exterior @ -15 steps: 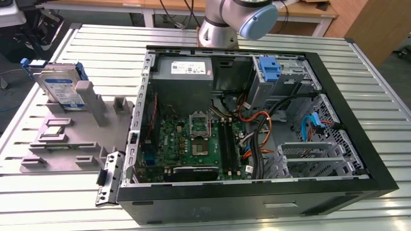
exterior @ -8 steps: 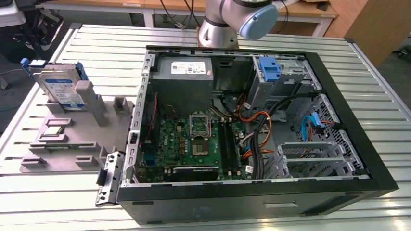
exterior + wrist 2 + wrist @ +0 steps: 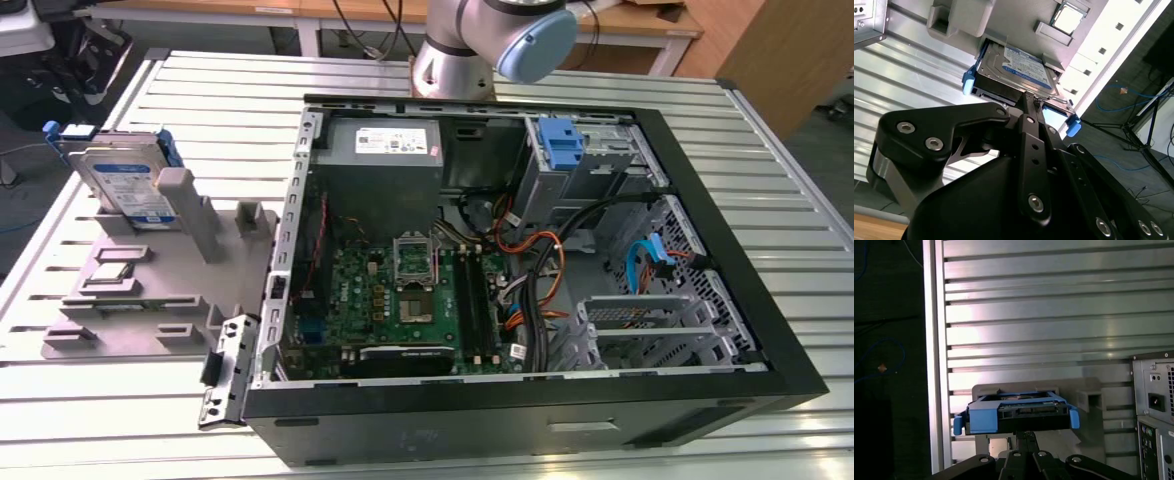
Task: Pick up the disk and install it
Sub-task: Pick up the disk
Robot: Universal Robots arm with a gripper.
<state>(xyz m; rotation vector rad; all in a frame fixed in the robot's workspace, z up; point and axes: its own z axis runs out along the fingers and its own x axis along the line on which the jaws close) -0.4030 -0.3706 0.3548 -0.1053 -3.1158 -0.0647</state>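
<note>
1. On the grey fixture (image 3: 160, 290) at the exterior view's left, right beside the open PC case (image 3: 507, 400), the disk (image 3: 123, 185) stands on edge in its slot w/ blue rails on its sides. Not yet picked.
2. My gripper (image 3: 1029, 99) points at the disk's upper edge in both wrist views. Its fingers look pressed together w/ nothing btw them. Tips line up near the middle of that edge; I can't tell if they touch it.
3. Step in hand, as I judge it, is the pick. To do it well, I'd spread the fingers wider than the disk's thickness, centre them btw the two rails, & set the pads flat on the broad faces.
4. Lift should run straight along the slot. Any tilt prob. jams a rail against the fixture.
</note>
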